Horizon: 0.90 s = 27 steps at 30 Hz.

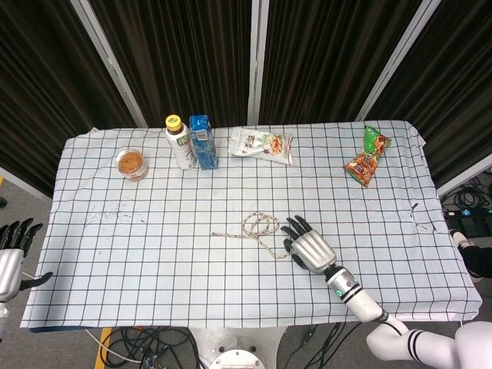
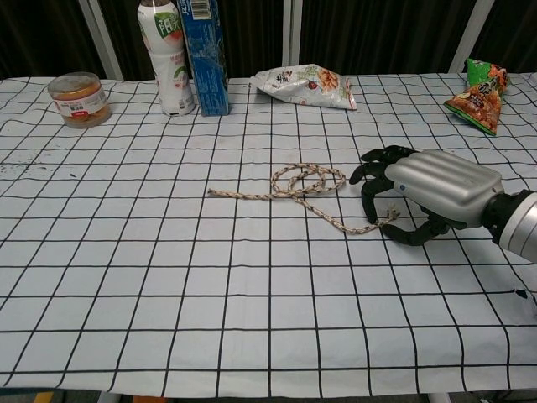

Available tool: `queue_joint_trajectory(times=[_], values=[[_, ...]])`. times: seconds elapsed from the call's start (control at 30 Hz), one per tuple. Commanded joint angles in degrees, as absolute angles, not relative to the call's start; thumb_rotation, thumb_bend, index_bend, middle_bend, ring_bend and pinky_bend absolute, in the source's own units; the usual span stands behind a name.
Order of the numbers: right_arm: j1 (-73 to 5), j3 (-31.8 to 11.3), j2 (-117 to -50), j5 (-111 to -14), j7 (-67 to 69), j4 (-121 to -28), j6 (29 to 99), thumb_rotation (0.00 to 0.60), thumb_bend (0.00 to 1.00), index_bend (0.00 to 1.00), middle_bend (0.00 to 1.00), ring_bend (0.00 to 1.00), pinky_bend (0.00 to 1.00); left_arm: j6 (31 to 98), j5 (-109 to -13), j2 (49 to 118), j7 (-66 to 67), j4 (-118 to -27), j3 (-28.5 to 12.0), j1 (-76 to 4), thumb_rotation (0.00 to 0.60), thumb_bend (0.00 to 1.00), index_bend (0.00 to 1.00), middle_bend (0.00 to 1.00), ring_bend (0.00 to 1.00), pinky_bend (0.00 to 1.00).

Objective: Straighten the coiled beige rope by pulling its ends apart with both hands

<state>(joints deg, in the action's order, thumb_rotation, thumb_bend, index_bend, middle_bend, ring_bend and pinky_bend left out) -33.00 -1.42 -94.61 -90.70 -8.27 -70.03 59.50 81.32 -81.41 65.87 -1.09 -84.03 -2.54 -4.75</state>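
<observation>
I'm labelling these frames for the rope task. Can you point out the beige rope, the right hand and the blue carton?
beige rope (image 2: 306, 181), chest view, on the coiled loop.
right hand (image 2: 440, 186), chest view, on the silver back of the hand.
blue carton (image 1: 203, 142), head view, on its front face.

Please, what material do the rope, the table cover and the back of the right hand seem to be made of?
The rope looks like braided fibre, beige with darker flecks, matte. The table cover seems to be white cloth with a black grid; it shows soft wrinkles. The right hand has a smooth silvery shell, metal or painted plastic, with dark fingers.
</observation>
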Motion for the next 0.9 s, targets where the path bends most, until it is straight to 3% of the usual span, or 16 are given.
queue_joint_trajectory(times=[0.03, 0.4, 0.7, 0.9], values=[[-33.14, -1.46, -94.74, -90.56, -8.17, -69.91, 59.51, 0.6, 0.37, 0.54, 0.17, 0.0, 0.0, 81.29, -81.37, 65.87, -1.1, -84.0, -2.53, -4.74, 0.6, 0.02, 0.13, 0.05, 0.0, 0.0], [-33.42, -1.31, -95.52, -89.59, -8.52, -69.0, 59.26, 0.6, 0.38, 0.56, 0.17, 0.0, 0.0, 81.12, -81.17, 66.03, -1.44, -83.65, -2.48, -4.63, 0.6, 0.02, 0.13, 0.05, 0.0, 0.0], [-33.35, -1.71, -95.59, -89.06, -9.0, -68.98, 60.2, 0.6, 0.59, 0.65, 0.2, 0.0, 0.0, 80.7, -84.54, 65.13, -3.22, -83.4, -2.95, -6.91, 0.6, 0.02, 0.13, 0.05, 0.0, 0.0], [-33.89, -3.43, -91.43, -87.85, -11.38, -74.07, 60.44, 0.6, 0.61, 0.66, 0.2, 0.0, 0.0, 76.15, -91.83, 62.24, -10.53, -84.79, -4.13, -14.55, 0.6, 0.01, 0.14, 0.05, 0.0, 0.0]])
